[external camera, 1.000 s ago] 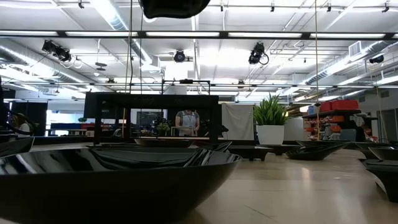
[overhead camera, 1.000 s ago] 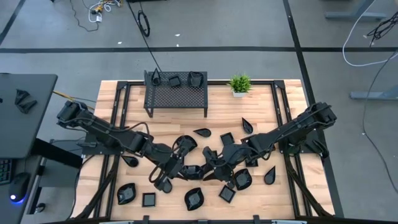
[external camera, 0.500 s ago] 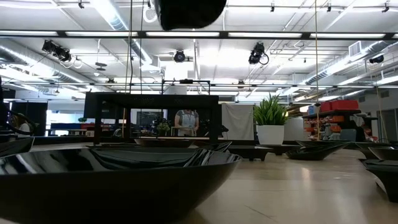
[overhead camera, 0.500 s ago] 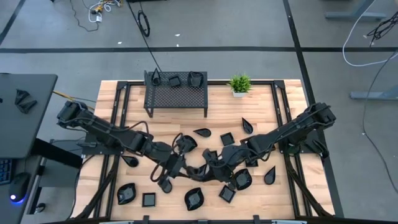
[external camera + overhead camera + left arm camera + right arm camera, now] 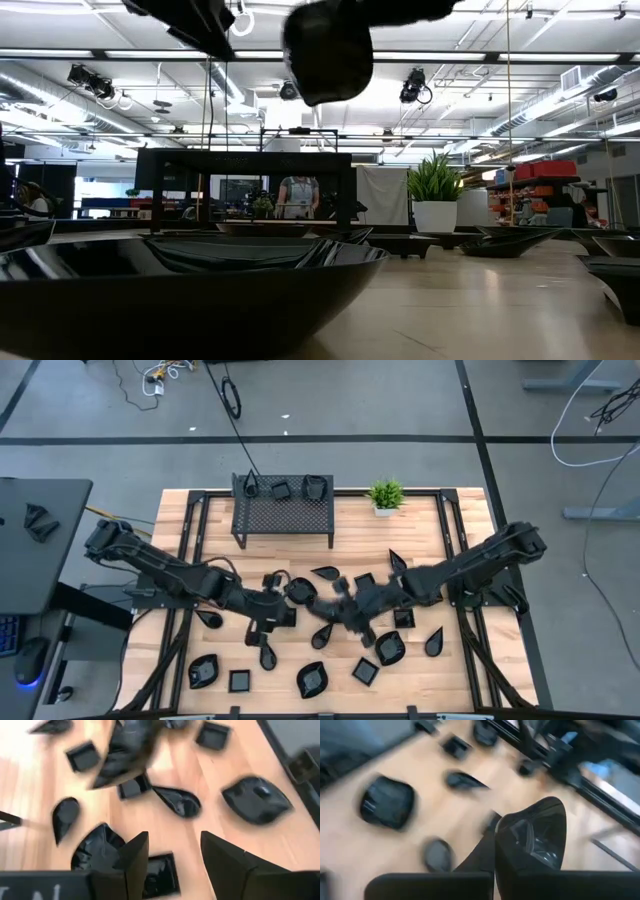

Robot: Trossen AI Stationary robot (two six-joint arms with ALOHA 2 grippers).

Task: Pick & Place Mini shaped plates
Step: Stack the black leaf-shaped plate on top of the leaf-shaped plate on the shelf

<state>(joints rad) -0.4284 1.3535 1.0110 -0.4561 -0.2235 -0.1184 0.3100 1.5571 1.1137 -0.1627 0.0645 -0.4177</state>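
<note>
Over the middle of the wooden table [image 5: 470,510], the right gripper [image 5: 330,608] is clamped shut on a glossy black leaf-shaped plate [image 5: 532,837], held by its rim and standing on edge between the fingers, its long axis running up away from them with a broad, rounded end uppermost in the right wrist view. Just beside it the left gripper [image 5: 172,857] hangs with its fingers spread apart and nothing between them. Beneath it lie loose plates, among them a square dish [image 5: 161,877] and a leaf-shaped dish [image 5: 177,802] whose point faces the square ones. More sit on the mesh rack [image 5: 283,510], near the potted plant [image 5: 385,495].
</note>
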